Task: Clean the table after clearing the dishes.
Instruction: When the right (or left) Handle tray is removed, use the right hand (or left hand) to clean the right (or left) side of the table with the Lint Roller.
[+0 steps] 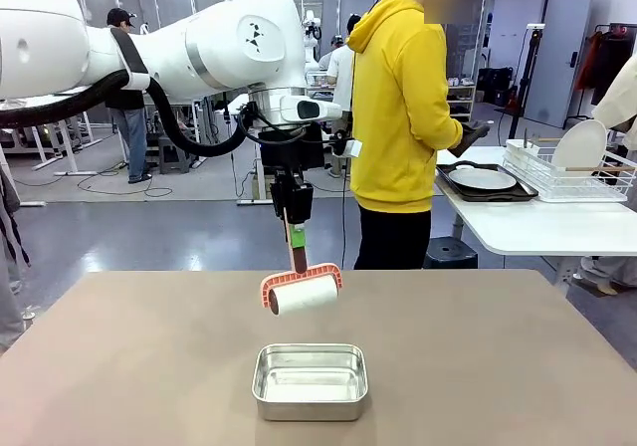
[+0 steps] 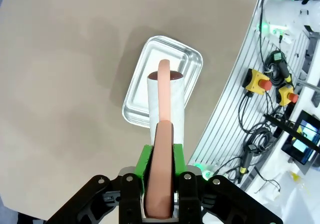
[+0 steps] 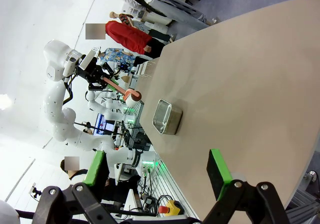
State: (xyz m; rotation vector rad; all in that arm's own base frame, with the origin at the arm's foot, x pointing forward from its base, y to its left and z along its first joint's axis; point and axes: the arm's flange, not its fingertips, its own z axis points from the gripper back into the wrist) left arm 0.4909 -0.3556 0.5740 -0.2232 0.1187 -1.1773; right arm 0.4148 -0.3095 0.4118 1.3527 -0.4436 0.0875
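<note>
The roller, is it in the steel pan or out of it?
Out. The left gripper, shut on the roller, holds it in the air above the pan.

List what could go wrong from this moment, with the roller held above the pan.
1. The left hand holds the roller by its slim handle alone; pressing it onto the table might twist it or make it slip in the grip.
2. The roller hangs close above the steel pan; a low sweep could clip its rim and shove it across the table.
3. The pan sits on the table, so the patch beneath it may go uncleaned.
</note>
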